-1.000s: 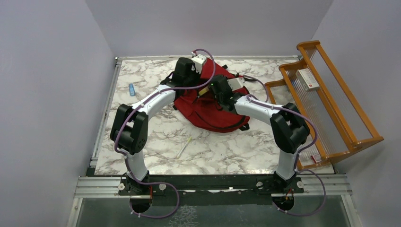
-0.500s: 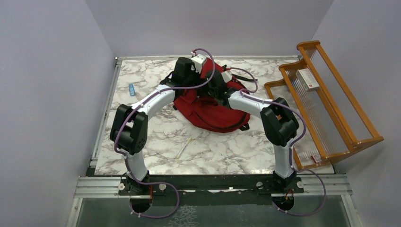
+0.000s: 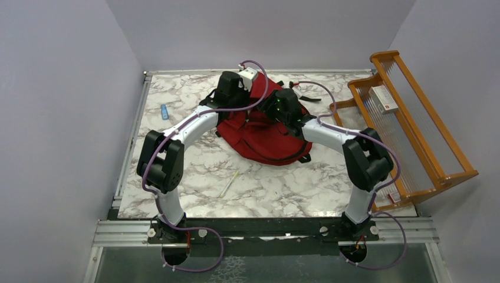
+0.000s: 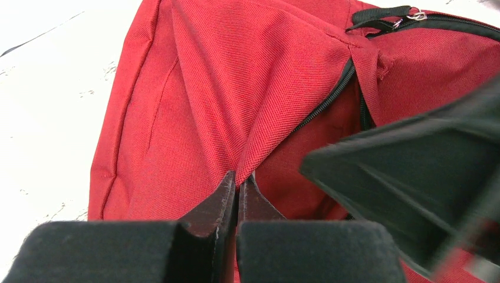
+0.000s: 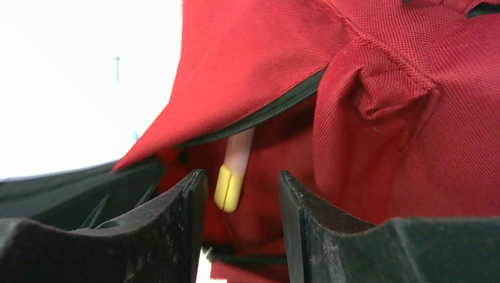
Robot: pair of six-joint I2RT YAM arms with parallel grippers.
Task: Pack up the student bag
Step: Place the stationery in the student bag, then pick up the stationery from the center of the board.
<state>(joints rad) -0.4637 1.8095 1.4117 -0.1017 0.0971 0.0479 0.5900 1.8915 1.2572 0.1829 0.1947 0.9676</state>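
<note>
Marble table (image 3: 259, 183), student bag (image 3: 259, 138) at centre. Left gripper (image 4: 237, 180) clamped on the bag's red flap. Right gripper (image 5: 242, 175) at the bag's mouth, jaws parted either side of a yellow-tipped stick (image 5: 229, 188).

Pale lilac walls (image 3: 59, 88) at 9, 12 and 3 o'clock. White marble table (image 3: 177, 177), even light. Wood rack (image 3: 407, 127) at 3 o'clock, metal rail (image 3: 265, 231) at 6.

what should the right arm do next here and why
Probably draw the right gripper back out of the student bag: its jaws stand apart and the yellow-tipped stick seems loose between them, its far end already inside the opening. The left gripper pinches the red fabric, holding that opening up.
</note>
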